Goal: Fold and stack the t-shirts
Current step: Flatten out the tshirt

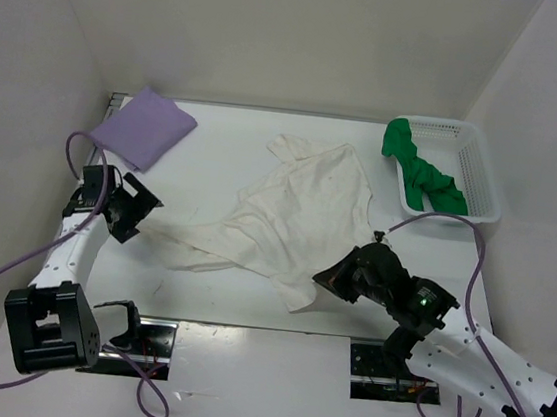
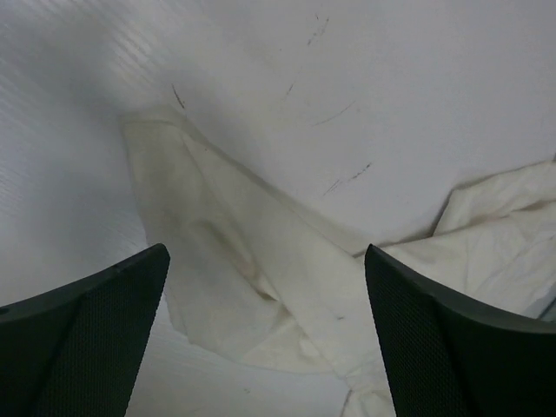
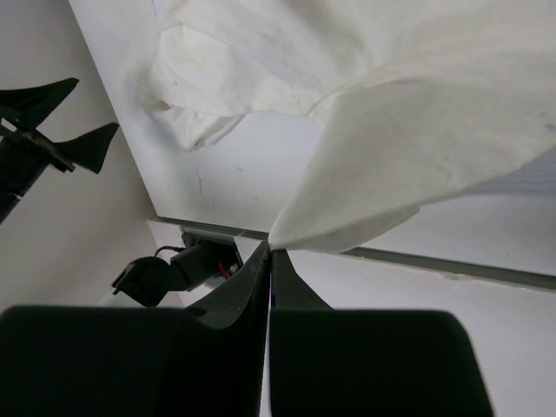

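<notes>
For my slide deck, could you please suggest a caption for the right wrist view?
Right fingers pinch a corner of the white shirt, the rest of it crumpled on the table.

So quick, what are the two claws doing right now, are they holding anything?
Left gripper: open, holding nothing.
Right gripper: shut on a corner of the white t-shirt.

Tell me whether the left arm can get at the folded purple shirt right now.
Probably yes. The left tool stands open and empty, and the purple shirt lies just beyond it with nothing in between.
</notes>
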Controlling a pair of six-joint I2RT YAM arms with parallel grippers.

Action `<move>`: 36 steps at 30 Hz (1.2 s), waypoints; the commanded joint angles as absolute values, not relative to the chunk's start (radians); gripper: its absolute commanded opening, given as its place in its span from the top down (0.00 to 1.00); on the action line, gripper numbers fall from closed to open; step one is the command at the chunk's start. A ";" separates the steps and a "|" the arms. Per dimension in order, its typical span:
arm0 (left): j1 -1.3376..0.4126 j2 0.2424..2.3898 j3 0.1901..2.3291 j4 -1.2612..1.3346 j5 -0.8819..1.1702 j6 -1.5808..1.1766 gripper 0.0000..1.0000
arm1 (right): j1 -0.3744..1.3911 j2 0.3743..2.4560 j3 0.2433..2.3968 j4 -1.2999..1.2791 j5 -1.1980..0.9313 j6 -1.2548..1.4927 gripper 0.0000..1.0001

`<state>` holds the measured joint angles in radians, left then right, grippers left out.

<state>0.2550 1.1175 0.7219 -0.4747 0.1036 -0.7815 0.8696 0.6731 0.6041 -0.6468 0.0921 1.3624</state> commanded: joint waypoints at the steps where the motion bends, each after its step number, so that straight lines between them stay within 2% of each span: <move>1: 0.285 1.147 0.718 -0.330 0.129 -0.963 0.00 | 0.836 0.678 0.598 -0.592 0.066 1.260 1.00; 4: 0.324 1.233 0.707 -0.275 0.140 -1.040 0.02 | 0.824 0.728 0.598 -0.560 0.040 1.227 1.00; 5: 0.334 1.247 0.698 -0.275 0.126 -1.078 0.28 | 0.824 0.729 0.598 -0.551 0.040 1.203 1.00; 6: 0.362 1.256 0.683 -0.262 0.126 -1.098 0.41 | 0.824 0.739 0.610 -0.551 0.040 1.192 0.99; 9: 0.382 1.252 0.683 -0.300 0.068 -1.123 0.67 | 0.824 0.739 0.611 -0.539 0.040 1.167 0.99; 11: 0.382 1.241 0.722 -0.331 0.029 -1.123 0.71 | 0.824 0.762 0.611 -0.529 0.040 1.155 0.98; 14: 0.382 1.307 0.799 -0.417 0.019 -1.080 0.72 | 0.815 0.808 0.621 -0.503 0.029 1.118 0.98; 16: 0.391 1.336 0.799 -0.451 0.006 -1.057 0.67 | 0.815 0.836 0.630 -0.473 0.029 1.089 0.98; 17: 0.400 1.354 0.799 -0.451 0.006 -1.057 0.57 | 0.815 0.859 0.630 -0.462 0.019 1.089 0.98; 19: 0.400 1.364 0.769 -0.451 0.006 -1.068 0.47 | 0.802 0.868 0.630 -0.439 0.009 1.059 0.98; 22: 0.400 1.376 0.759 -0.451 -0.023 -1.077 0.37 | 0.782 0.879 0.640 -0.428 0.000 1.035 0.98; 25: 0.400 1.414 0.770 -0.451 -0.023 -1.077 0.37 | 0.747 0.890 0.640 -0.408 -0.040 1.013 0.98; 29: 0.400 1.414 0.770 -0.451 -0.014 -1.077 0.45 | 0.690 0.890 0.630 -0.399 -0.071 0.976 0.98; 36: 0.400 1.476 0.752 -0.419 -0.026 -1.086 0.46 | 0.621 0.890 0.612 -0.367 -0.135 0.945 0.98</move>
